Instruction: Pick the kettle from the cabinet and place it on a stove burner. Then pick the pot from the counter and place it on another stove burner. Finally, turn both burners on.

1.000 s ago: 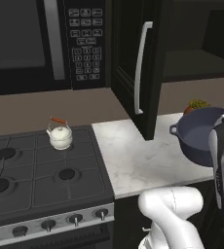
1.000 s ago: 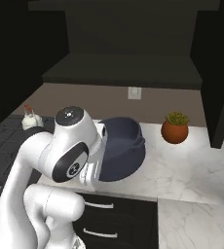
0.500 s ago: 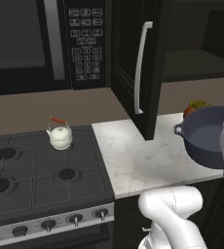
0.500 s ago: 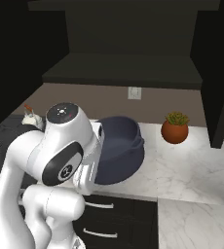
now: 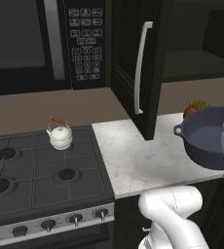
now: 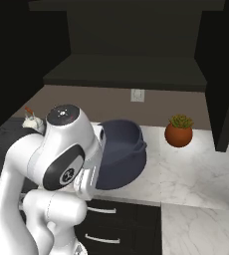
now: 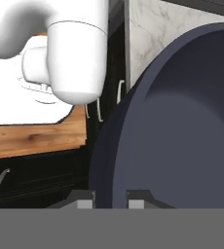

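The dark navy pot (image 5: 205,139) (image 6: 120,155) hangs tilted over the front edge of the marbled counter (image 5: 133,158) (image 6: 196,172). My gripper (image 7: 111,199) is shut on its rim, one fingertip on each side of the pot (image 7: 182,136) wall. The cream-white kettle (image 5: 60,136) (image 6: 32,121) stands upright on a rear burner of the stove, well left of the pot. A free front burner (image 5: 66,173) lies nearer the counter. The black cabinet door (image 5: 139,68) with its silver bar handle stands open.
A small orange planter (image 6: 178,133) (image 5: 194,107) stands on the counter behind the pot. The microwave (image 5: 46,44) hangs above the stove. Knobs (image 5: 75,219) line the stove's front. Dark drawers with handles (image 6: 101,226) sit under the counter.
The arm has turned and its upper link has risen. The pot has shifted slightly toward the counter's front edge, still in the grip. The kettle has not moved.
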